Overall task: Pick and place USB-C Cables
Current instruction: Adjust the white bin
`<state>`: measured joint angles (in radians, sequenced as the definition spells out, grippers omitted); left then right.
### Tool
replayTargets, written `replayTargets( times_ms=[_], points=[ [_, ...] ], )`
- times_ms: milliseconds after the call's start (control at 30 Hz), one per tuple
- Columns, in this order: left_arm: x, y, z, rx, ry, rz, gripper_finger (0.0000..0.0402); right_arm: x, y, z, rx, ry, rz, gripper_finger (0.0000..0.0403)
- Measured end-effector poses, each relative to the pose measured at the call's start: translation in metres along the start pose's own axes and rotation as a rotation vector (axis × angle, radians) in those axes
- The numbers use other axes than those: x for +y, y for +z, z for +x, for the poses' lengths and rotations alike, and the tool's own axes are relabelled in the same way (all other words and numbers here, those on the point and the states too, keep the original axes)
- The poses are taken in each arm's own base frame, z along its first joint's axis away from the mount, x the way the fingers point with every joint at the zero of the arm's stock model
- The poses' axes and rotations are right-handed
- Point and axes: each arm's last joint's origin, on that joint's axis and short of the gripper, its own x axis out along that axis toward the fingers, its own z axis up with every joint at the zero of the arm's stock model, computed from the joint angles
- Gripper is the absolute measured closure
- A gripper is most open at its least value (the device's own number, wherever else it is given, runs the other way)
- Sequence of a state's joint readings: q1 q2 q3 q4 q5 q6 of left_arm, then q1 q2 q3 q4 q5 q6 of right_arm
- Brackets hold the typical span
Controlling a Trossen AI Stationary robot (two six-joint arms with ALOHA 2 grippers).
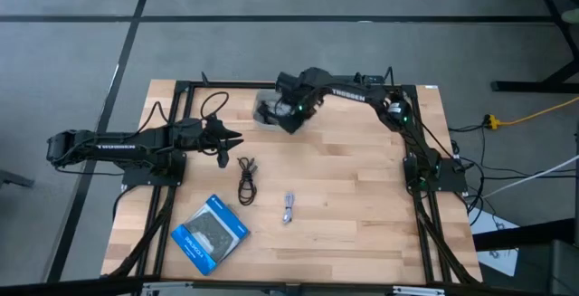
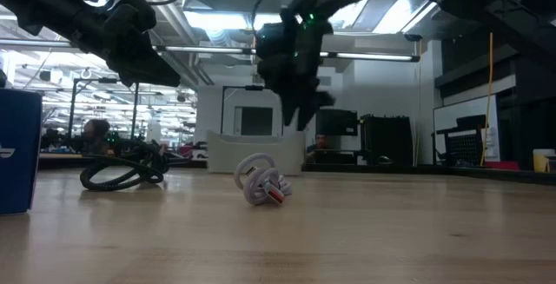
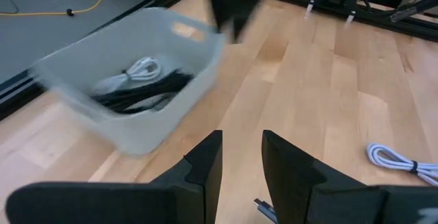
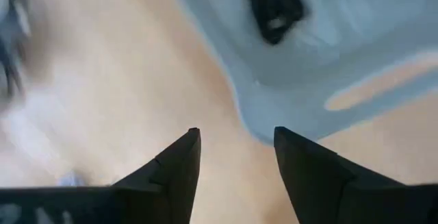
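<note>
A black cable bundle [image 1: 246,178] and a pale grey cable bundle [image 1: 288,207] lie on the wooden table; both also show in the low view, the black bundle [image 2: 122,175] and the pale one [image 2: 261,182]. A pale bin [image 3: 130,94] at the table's far middle holds a white cable [image 3: 137,70] and black cables [image 3: 140,94]. My right gripper [image 1: 288,122] hangs open and empty above the table, beside the bin's near edge [image 4: 287,114]. My left gripper [image 3: 243,155] is open and empty, left of the bin, above the table.
A flat blue-and-black packet [image 1: 210,233] lies near the table's front left corner. Black frame rails run along the table's far, left and right sides. Bare wood lies between the cables and the right arm's base [image 1: 434,169].
</note>
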<state>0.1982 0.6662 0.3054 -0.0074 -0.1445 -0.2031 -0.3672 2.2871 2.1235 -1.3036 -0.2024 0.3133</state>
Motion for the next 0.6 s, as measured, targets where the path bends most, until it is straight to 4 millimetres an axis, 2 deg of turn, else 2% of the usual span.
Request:
replayTargets(
  times_ms=[133, 233, 433, 533, 600],
  points=[
    [0.0, 0.0, 0.0, -0.001, 0.002, 0.001, 0.0305, 0.035, -0.022, -0.004, 0.047, -0.126, -0.117, 0.0211],
    [0.0, 0.0, 0.0, -0.003, 0.01, 0.003, 0.0305, 0.059, -0.027, -0.014, -0.042, -0.216, -0.261, 0.0211],
    [0.001, 0.0, 0.0, -0.005, 0.024, -0.005, 0.0305, 0.089, -0.038, -0.038, -0.111, -0.199, -0.373, 0.021],
    [0.001, 0.0, 0.0, -0.004, 0.025, -0.004, 0.0305, 0.1, -0.048, -0.033, -0.063, -0.165, -0.405, 0.021],
    [0.001, 0.0, 0.0, -0.004, 0.025, -0.004, 0.0305, 0.111, -0.056, -0.02, -0.036, -0.168, -0.436, 0.021]
  ],
)
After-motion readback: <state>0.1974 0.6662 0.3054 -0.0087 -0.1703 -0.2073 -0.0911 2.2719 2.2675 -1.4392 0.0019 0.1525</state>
